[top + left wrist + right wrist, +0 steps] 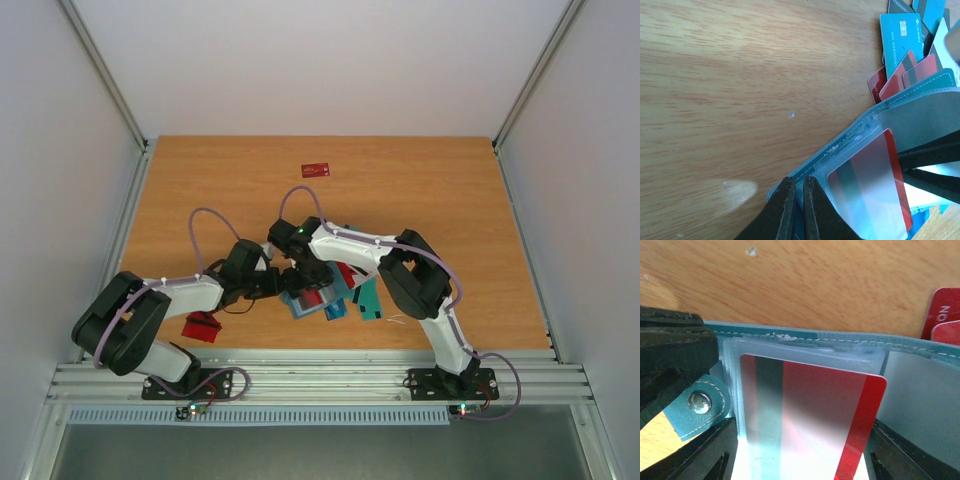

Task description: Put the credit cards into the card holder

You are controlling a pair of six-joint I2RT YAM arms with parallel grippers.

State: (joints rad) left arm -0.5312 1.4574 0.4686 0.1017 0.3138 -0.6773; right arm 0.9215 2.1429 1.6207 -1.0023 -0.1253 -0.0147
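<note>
My right pincer (802, 432) is open around a red plastic card with a black stripe (840, 400) across its width, low in the right wrist frame. The card's far end sits under the clear sleeve (800, 351) of the teal folding card holder (920, 385). My left pincer (799, 185), bottom centre of its frame, is clenched on the holder's stitched edge. Loose red and teal cards (902, 45) lie upper right on the wooden table (715, 75). The risk, as I judge it: a skewed push jams a corner against the sleeve's seam, or the holder slips from my left grip.
</note>
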